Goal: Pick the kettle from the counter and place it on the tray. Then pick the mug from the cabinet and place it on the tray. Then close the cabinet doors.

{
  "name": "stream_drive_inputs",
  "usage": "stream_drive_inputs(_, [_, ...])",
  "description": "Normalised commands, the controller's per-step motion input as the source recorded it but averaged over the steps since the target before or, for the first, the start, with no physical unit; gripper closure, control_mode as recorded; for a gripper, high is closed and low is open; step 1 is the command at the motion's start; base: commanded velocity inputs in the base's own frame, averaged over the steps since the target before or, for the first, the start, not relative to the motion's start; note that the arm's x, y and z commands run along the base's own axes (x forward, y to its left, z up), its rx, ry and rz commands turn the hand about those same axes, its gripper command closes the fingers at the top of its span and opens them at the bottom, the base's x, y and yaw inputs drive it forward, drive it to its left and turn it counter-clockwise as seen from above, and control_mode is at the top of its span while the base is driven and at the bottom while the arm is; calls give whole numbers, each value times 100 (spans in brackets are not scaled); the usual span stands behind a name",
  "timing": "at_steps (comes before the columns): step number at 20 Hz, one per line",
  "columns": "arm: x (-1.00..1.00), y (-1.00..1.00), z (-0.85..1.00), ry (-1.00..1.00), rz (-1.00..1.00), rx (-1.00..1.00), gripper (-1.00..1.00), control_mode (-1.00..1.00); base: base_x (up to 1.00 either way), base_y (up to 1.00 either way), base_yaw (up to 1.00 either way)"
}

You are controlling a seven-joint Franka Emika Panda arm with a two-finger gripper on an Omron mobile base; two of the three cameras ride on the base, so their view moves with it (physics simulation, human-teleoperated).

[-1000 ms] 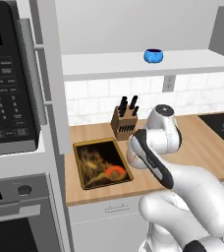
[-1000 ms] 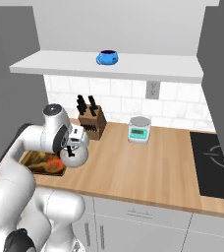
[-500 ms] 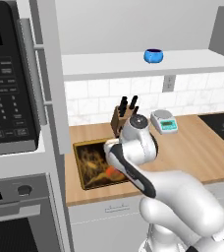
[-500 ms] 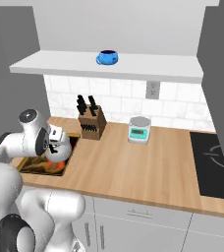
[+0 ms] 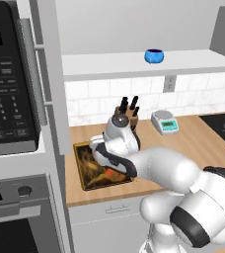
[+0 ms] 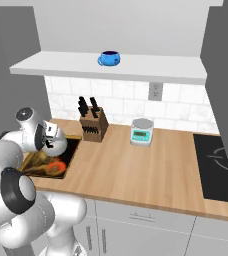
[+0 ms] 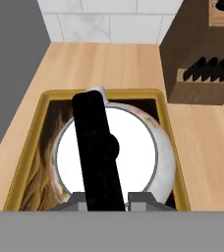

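We see the tool (image 7: 104, 197) clamped on the black arched handle of the kettle (image 7: 133, 152), which sits within the rim of the tray (image 7: 30, 147) at the left end of the table (image 6: 151, 170); whether it rests on the tray or hangs just above it we cannot tell. The knife block (image 6: 93, 125) stands near the tray. The mug (image 6: 109, 58) sits on the cabinet shelf (image 6: 151, 70) above.

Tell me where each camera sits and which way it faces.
Left base view: behind the arm's left, facing the counter, tray and mug; the arm rises lower right.
Right base view: behind its right, same counter, knife block; the arm rises lower left.
Hand view: on the hand, looking down at the kettle over the tray; jaws grip its handle.
All share the tray.
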Motion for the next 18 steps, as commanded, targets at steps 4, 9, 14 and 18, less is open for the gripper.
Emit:
stream_drive_inputs(4, [45,23,-2,1,1,3,100,-100,0,0,0])
stream_drive_inputs(9, [30,6,-16,8,2,7,100,-100,0,0,0])
stream_drive_inputs(14, [20,0,-23,6,2,7,100,-100,0,0,0])
stream_drive_inputs(18, [5,0,-25,3,0,2,100,-100,0,0,0])
